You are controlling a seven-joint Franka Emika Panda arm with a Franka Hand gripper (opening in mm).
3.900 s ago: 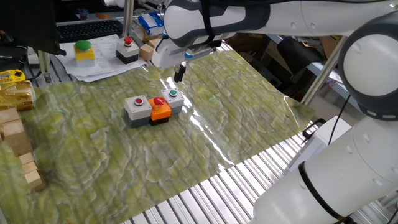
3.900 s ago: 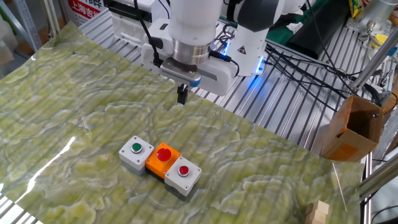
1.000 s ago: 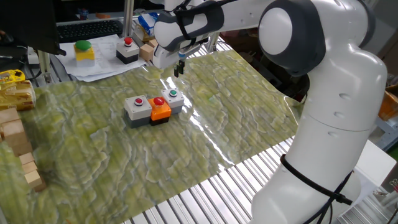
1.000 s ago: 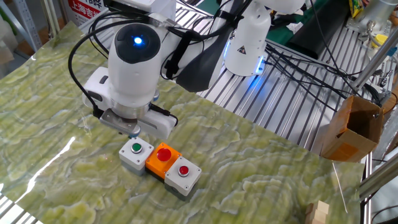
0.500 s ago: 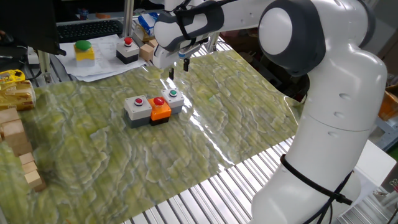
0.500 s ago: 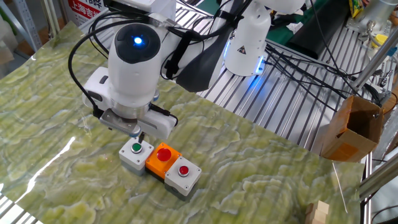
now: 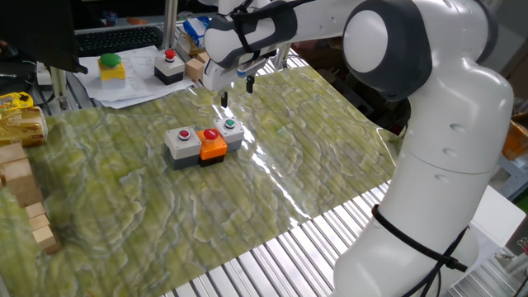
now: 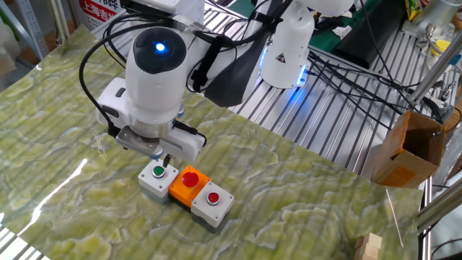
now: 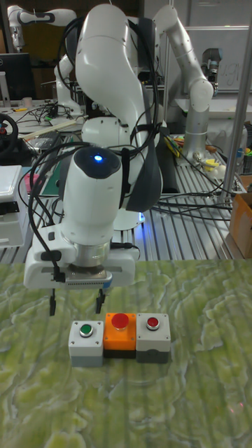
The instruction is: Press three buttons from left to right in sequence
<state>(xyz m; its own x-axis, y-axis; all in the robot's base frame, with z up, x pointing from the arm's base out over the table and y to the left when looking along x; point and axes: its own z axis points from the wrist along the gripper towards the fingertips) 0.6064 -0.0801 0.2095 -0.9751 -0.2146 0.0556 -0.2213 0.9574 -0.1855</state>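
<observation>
The three buttons sit touching in a row on the green mat: a grey box with a red cap [image 7: 181, 142], an orange box with a red cap [image 7: 212, 145], and a grey box with a green cap [image 7: 230, 130]. The tall fixed view shows the green-capped box [image 9: 87, 340], the orange box [image 9: 120, 333] and the red-capped grey box [image 9: 152, 336]. My gripper [image 9: 76, 304] hangs just behind and above the green-capped box [image 8: 158, 178]. It is open, its fingers [image 9: 100, 302] wide apart with nothing between them. It touches no cap.
A yellow box with a big green button [image 7: 111, 68] and a black-based box with a red button [image 7: 169, 68] stand on paper behind the mat. Wooden blocks [image 7: 25, 198] line the left edge. A cardboard box [image 8: 408, 148] hangs off the table's side.
Over the last second the fingers have spread from together to wide apart. Since about four seconds ago the wrist has turned and the gripper has come down close to the green-capped box.
</observation>
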